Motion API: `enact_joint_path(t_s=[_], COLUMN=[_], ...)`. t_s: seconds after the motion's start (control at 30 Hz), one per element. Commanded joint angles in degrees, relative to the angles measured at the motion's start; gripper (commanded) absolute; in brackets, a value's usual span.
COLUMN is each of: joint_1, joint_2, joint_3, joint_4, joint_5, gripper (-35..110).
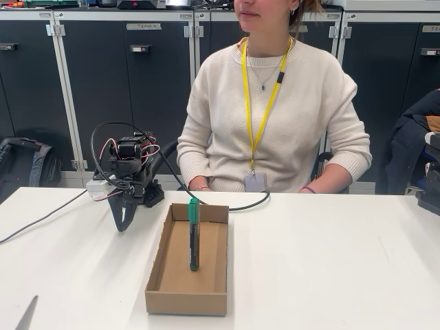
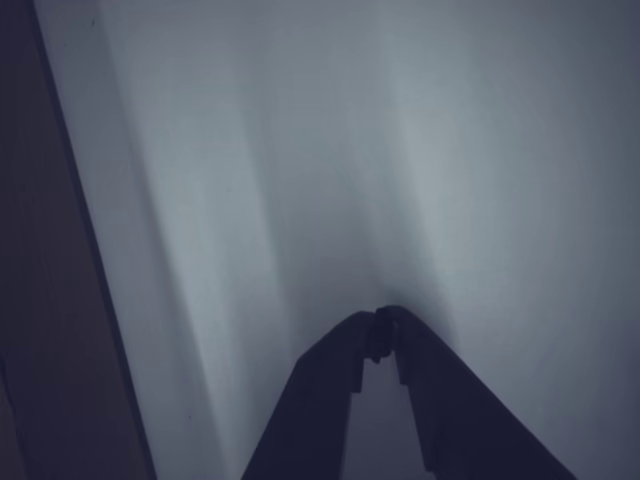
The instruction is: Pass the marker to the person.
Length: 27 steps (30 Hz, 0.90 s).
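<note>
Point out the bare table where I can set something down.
Bare table right of the cardboard tray, and the front-left patch. Crowded at back left: the hand, shut, and cable. The marker occupies the tray.

The arm is folded low, its gripper [image 1: 124,223] pointing down, jaws closed and empty.

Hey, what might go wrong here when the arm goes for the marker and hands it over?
The marker stands upright in a narrow cardboard box, so the fingers may hit the walls or nudge the box instead of closing on it. The gripper is shut with its tips low over the table beside the box; it must lift and open first. The person looks aside with no hand raised, so a handover might be missed.
</note>
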Motion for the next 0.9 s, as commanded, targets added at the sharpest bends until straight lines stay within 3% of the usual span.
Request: enact_joint_path(t_s=[0.0,0.6,0.87], joint_1=[0.3,0.2,-0.1], joint_2=[0.9,0.9,-0.9], joint_3=[1.1,1.1,0.8], joint_4=[0.4,0.2,-8.0], joint_5=[-0.4,-1.4,-12.5], gripper=[-4,-4,1])
